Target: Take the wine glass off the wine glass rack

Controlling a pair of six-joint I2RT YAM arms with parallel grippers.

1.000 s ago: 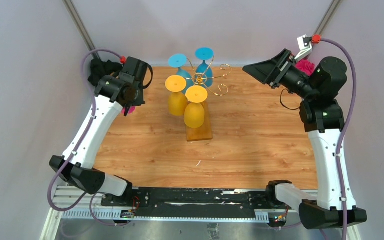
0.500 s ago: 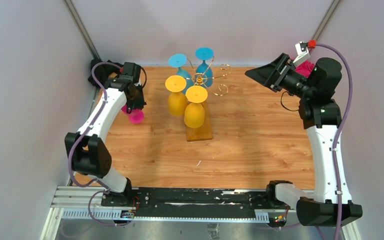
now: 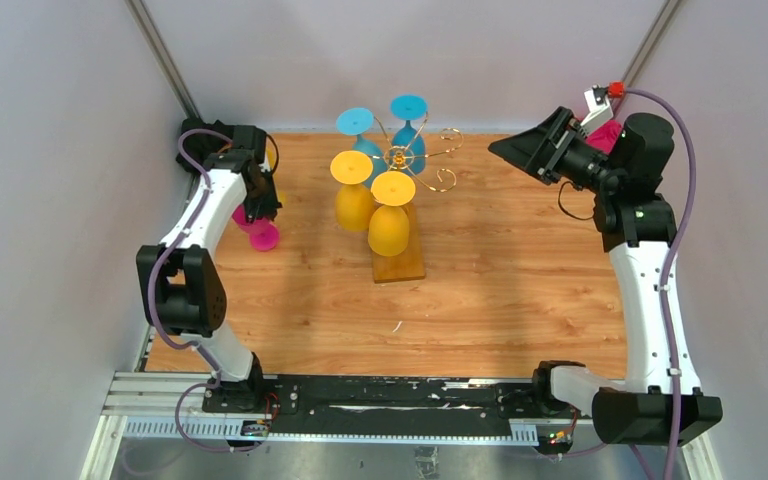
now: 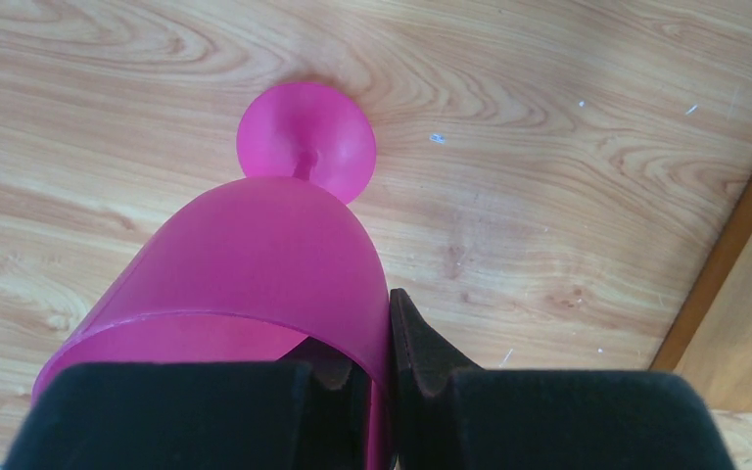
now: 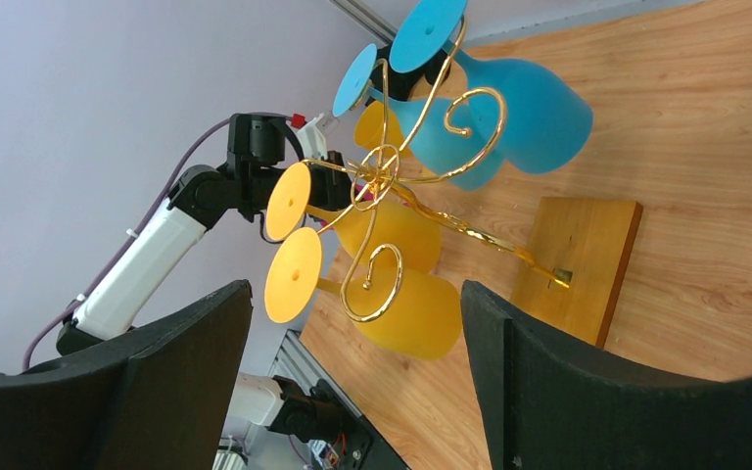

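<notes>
**Pink glass off the rack, clamped in the left pincer**

Top view: the wine glass rack (image 3: 400, 268) stands on the wooden table (image 3: 520, 290), with the narrow end of its amber base toward the arms and its gold scrolls spread above the far end. Four glasses hang bowl-down from it: two yellow glasses (image 3: 390, 230) on the rack's near-left side and two blue glasses (image 3: 409, 106) on its far side. The pink wine glass (image 3: 263, 236) is off the rack, well to the left of it. The left gripper (image 3: 258, 208) sits directly on it from above. The right gripper (image 3: 505, 148) hangs in the air to the right of the rack, well apart from it, its fingers pointing toward the scrolls.

Left wrist view: the left gripper (image 4: 377, 343) is clamped on the rim wall of the pink wine glass (image 4: 255, 264). One finger is inside the bowl and the other finger (image 4: 413, 338) presses on the outside. The round foot shows beyond the bowl, low over the wood. Whether it touches the wood cannot be told.

Right wrist view: the right gripper (image 5: 355, 294) has its jaws spread wide and grips nothing. The wine glass rack (image 5: 578, 250) shows between the fingers, some way off. The yellow glasses (image 5: 406, 313) and blue glasses (image 5: 524, 113) hang from its scrolls.
</notes>
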